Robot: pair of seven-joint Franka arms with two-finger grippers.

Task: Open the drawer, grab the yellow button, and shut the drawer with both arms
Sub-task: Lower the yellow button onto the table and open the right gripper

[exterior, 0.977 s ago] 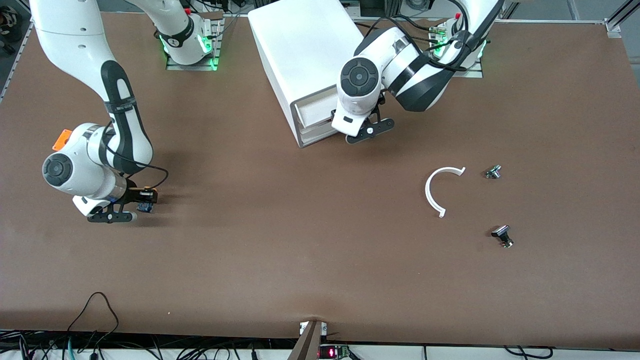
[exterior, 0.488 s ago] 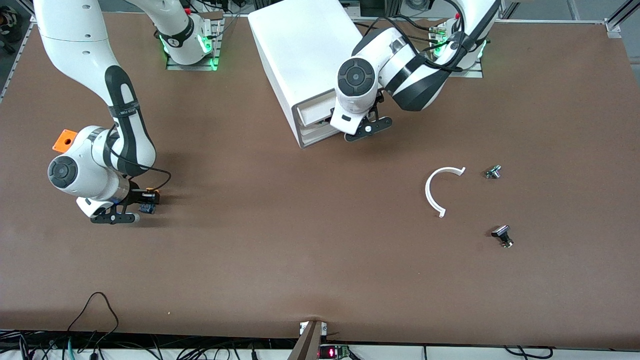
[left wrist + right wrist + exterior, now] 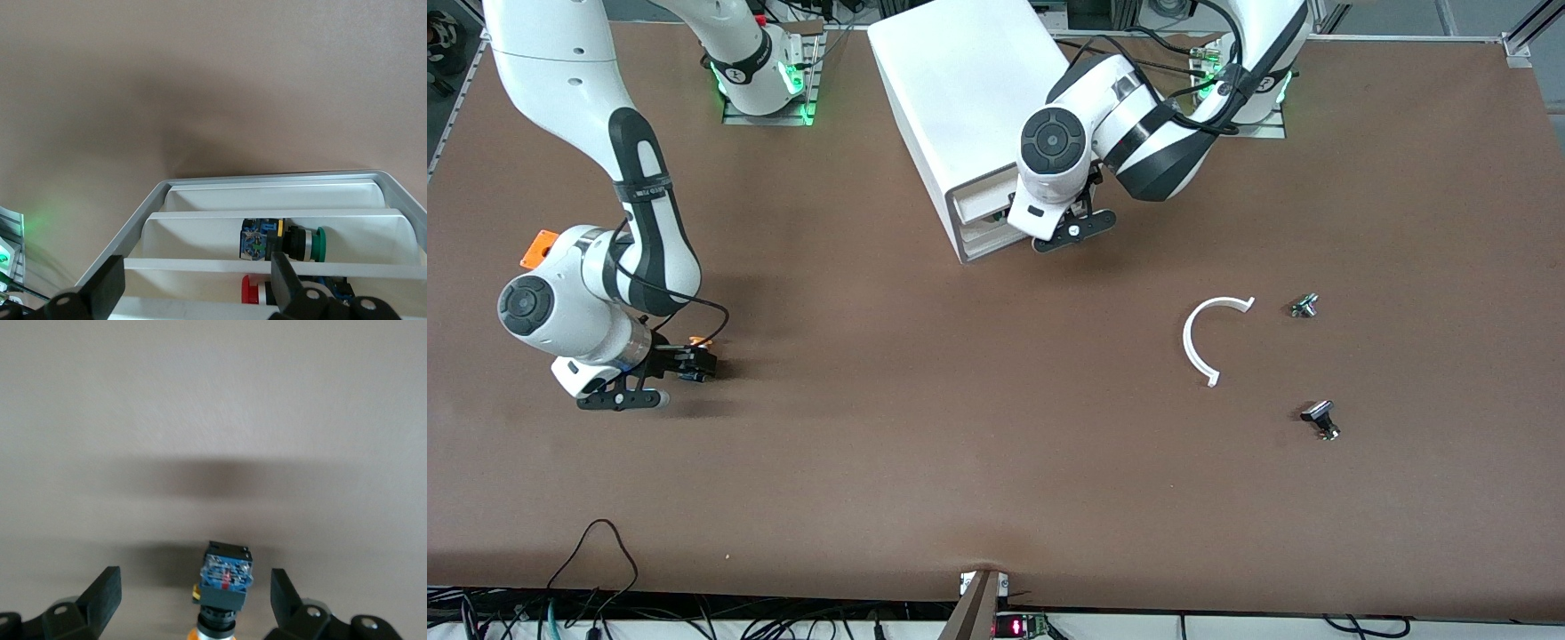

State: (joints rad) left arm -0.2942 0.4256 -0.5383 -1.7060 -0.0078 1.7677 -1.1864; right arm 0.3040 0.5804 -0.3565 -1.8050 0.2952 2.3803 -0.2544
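The button (image 3: 696,354) lies on the brown table toward the right arm's end. In the right wrist view the button (image 3: 225,587) shows an orange cap, a black body and a blue end. My right gripper (image 3: 685,364) is low over it, open, with its fingers either side and not touching it (image 3: 195,590). My left gripper (image 3: 1032,222) is at the front of the white cabinet (image 3: 960,98), open (image 3: 197,275). One drawer (image 3: 980,197) sticks out a little. The left wrist view shows stacked trays (image 3: 200,220) holding a green-capped part (image 3: 293,243) and a red-capped part (image 3: 250,290).
An orange box (image 3: 538,247) sits beside the right arm's wrist. A white C-shaped piece (image 3: 1202,342) and two silver-and-black parts (image 3: 1304,306) (image 3: 1320,420) lie toward the left arm's end. Cables hang at the table edge nearest the front camera.
My right gripper has opened and let go of the button, which now rests on the table. My left gripper has moved in toward the cabinet, and the drawer sticks out less.
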